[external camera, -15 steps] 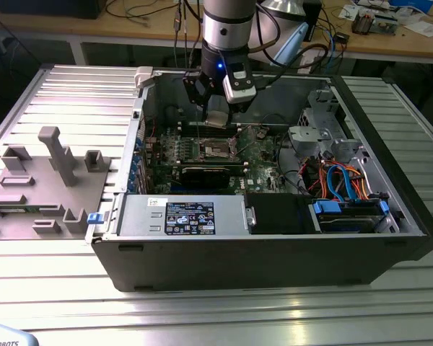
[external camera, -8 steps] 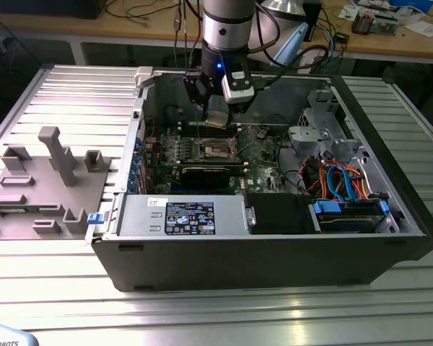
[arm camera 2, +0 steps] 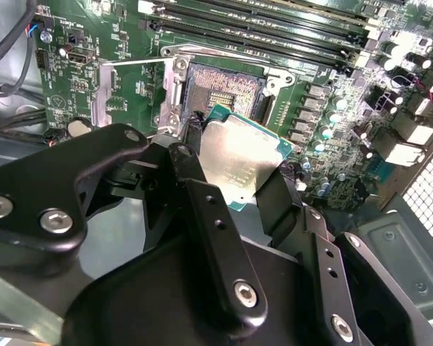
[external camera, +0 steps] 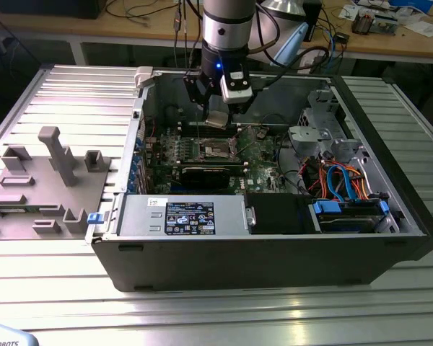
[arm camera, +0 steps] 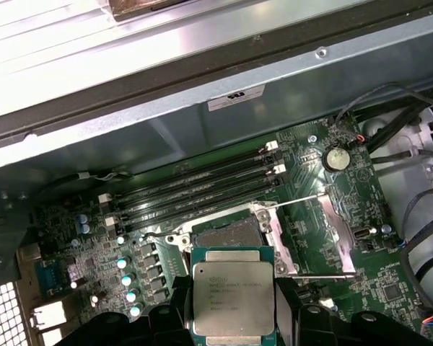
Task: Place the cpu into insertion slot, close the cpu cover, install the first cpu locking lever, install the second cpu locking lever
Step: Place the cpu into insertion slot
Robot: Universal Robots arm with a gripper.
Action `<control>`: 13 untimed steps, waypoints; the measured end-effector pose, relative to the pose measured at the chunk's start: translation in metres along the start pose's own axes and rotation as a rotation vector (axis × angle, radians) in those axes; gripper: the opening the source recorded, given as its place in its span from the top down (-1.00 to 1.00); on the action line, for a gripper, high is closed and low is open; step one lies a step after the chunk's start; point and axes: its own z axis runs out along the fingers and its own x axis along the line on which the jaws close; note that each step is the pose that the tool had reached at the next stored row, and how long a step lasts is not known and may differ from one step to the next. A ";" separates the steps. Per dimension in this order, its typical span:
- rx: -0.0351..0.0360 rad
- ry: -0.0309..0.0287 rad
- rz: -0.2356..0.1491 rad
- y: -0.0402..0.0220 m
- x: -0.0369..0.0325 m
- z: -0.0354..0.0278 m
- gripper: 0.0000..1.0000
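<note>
Pincer (external camera: 218, 114) clamped on cpu (arm camera: 233, 295) by two edges, I see it held over open computer case (external camera: 274, 252). Green board (arm camera: 361, 194) below. Flipped-open cpu cover (arm camera: 310, 238) beside insertion slot (arm camera: 231, 236), contacts bare. Chip airborne near slot in both wrist views, metal top up, not seated.

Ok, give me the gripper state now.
Gripper: shut on the cpu, not yet in the slot.
</note>
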 end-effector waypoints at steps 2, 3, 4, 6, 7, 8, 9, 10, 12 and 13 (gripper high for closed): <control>0.0000 -0.0006 0.007 0.0000 0.0000 0.0000 -0.09; -0.0001 -0.0011 0.012 0.0000 0.0000 0.0000 -0.09; -0.0002 -0.0014 0.016 0.0000 0.0000 0.0000 -0.09; -0.0003 -0.0020 0.023 0.0000 0.0000 0.0001 -0.09; -0.0004 -0.0024 0.027 0.0000 0.0000 0.0001 -0.09; -0.0005 -0.0027 0.031 0.0000 0.0000 0.0001 -0.09; -0.0005 -0.0031 0.035 0.0000 0.0000 0.0002 -0.09; -0.0006 -0.0035 0.039 0.0000 0.0000 0.0002 -0.09; -0.0008 -0.0045 0.051 0.0000 0.0000 0.0002 -0.09; -0.0009 -0.0049 0.055 0.0000 0.0000 0.0003 -0.09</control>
